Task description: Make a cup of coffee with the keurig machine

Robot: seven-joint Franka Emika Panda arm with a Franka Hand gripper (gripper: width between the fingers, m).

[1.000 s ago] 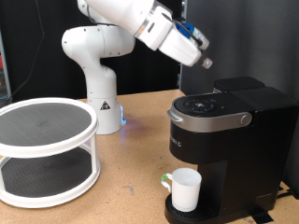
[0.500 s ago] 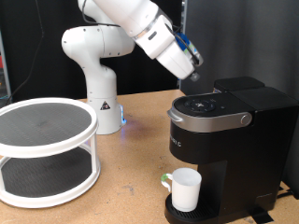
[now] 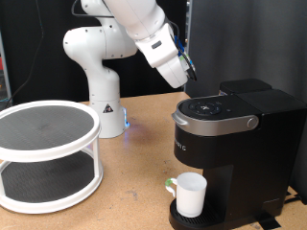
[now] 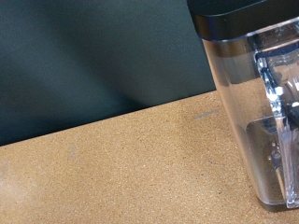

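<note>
On the keurig machine point(image 3: 230, 134) (lid closed), one cup point(image 3: 189, 195) sits

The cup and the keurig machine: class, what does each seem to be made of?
The cup: apparently glazed ceramic, mostly white with a soft sheen. The keurig machine: probably matte black plastic, with a grey-silver, metallic-looking lid band.
</note>
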